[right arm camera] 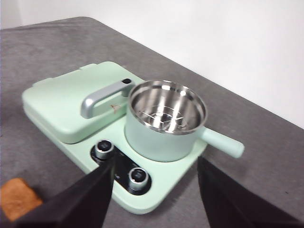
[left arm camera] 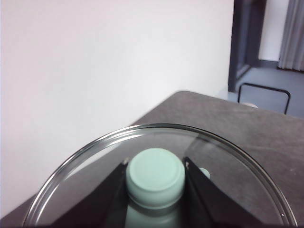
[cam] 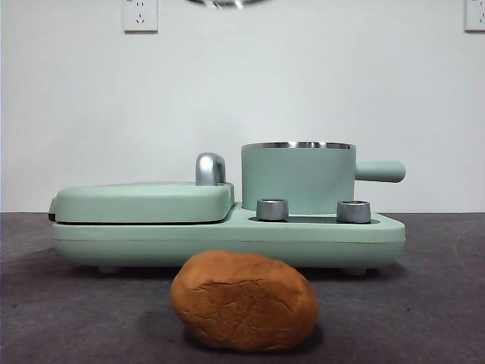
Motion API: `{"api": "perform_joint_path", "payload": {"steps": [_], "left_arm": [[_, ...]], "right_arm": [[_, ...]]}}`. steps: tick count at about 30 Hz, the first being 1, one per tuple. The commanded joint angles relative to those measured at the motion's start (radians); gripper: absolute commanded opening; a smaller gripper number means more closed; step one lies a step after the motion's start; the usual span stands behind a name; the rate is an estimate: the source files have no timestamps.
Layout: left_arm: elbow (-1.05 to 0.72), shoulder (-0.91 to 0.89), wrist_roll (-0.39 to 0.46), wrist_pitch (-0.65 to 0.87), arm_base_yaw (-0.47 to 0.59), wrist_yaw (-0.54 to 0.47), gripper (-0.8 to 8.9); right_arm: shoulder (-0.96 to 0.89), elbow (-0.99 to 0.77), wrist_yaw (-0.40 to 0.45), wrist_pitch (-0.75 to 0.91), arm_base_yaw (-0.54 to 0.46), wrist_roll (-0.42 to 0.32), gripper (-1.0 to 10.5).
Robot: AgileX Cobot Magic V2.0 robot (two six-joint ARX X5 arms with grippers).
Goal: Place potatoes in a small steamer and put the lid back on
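Dark grey tabletop (cam: 439,303) ran back to a plain white wall (cam: 303,76) carrying two sockets, one (cam: 140,14) at upper left and one (cam: 475,14) cut off at the right edge. On the table sat a mint-green cooker base (cam: 227,241), with bare surface open on both sides and in front. Its flat hinged griddle (cam: 144,202) with a chrome handle (cam: 210,168) filled one half; the small steamer (cam: 298,177) stood on the other half, lid off, its stubby handle (cam: 379,171) pointing away from the griddle. The right wrist view showed its steel bowl (right arm camera: 166,107) with a rack at the bottom. Two silver dials (cam: 272,209) sat on the base in front of the pot. The potato (cam: 244,300) lay on the table in front of the base, apart from it, hiding part of the base's lower edge; only a corner (right arm camera: 16,198) appeared in the right wrist view. The right gripper (right arm camera: 154,190) hung back from the cooker with its jaws spread and nothing between them. The left gripper (left arm camera: 156,178) was clamped on the green knob (left arm camera: 156,176) of the glass lid (left arm camera: 95,156), held high; only a sliver of rim (cam: 227,3) showed at the front view's top edge
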Motion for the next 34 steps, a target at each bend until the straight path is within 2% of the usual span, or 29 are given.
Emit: {"api": "perform_joint_path", "payload": {"steps": [1,4,9,17,23,31,34], "left_arm": [[0.029,-0.056,-0.006,-0.078,0.016,0.005,0.15],[0.006,-0.116,0.009,-0.157,0.031,0.005,0.16],[-0.087,-0.23,0.027,-0.161,0.033,-0.038,0.18],[-0.317,-0.45,-0.02,-0.162,0.039,-0.111,0.17],[-0.473,-0.605,-0.083,-0.179,0.063,-0.15,0.16],[-0.56,-0.74,-0.089,-0.291,0.088,-0.219,0.16],[-0.573,-0.776,-0.089,-0.32,0.095,-0.228,0.16]], "right_arm": [[0.01,0.015,0.0,0.01,0.03,0.017,2.8],[0.028,0.015,0.0,0.006,0.071,0.014,2.8],[0.088,0.015,0.0,-0.002,0.154,-0.003,2.8],[0.25,0.015,0.003,-0.002,0.33,-0.048,3.4],[0.383,0.015,0.07,-0.003,0.497,-0.122,3.7],[0.566,0.015,0.206,0.04,0.673,-0.129,3.7],[0.637,0.015,0.212,0.086,0.713,-0.127,3.7]]}}
